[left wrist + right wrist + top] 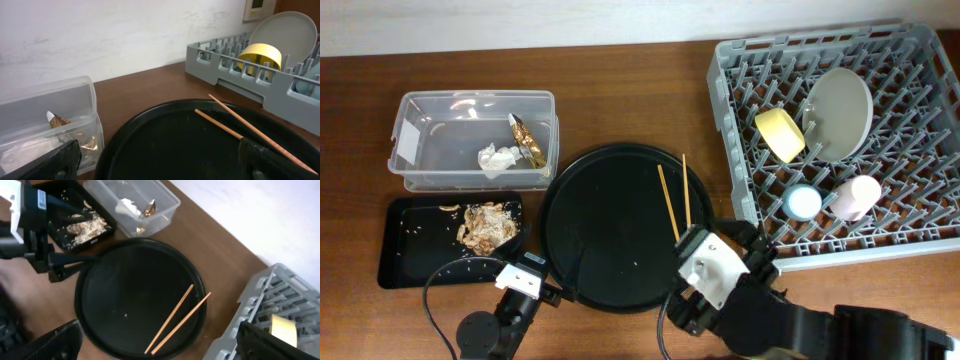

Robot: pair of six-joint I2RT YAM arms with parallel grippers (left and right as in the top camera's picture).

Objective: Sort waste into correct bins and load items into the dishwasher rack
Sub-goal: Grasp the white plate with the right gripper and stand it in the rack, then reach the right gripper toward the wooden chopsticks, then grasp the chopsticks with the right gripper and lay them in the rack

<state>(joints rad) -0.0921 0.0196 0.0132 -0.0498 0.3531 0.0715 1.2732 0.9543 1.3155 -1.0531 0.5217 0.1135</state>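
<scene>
Overhead: rack (920, 150) at the right of the table (620, 90). Inside it, plate (838, 113) stands on edge among the pegs, and bowl (780, 133) lies tipped just left of it. Blue cup (804, 202) and pink cup (857, 197) sit side by side nearer the front edge.

Round tray (610, 240) at centre. Two chopsticks (668, 203) lie on its right half, side by side and nearly parallel, with nothing touching them.

Tub (470, 105) at far left holds the tissue (498, 157) and the wrapper (527, 140), close together at its right end. Black tray (410, 250) sits just in front of the tub, with the scraps (485, 225) heaped at its right end and a few crumbs spread leftward.

Left gripper (160, 150): fingers spread wide, nothing between them. It sits low at the near-left rim of the round tray, beside the black tray's near right corner, and looks across the round tray toward the rack.

Right gripper (160, 330): fingers also wide apart and empty. It is above the near-right rim of the round tray, close to the rack's near left corner, with the chopsticks in plain view below.
</scene>
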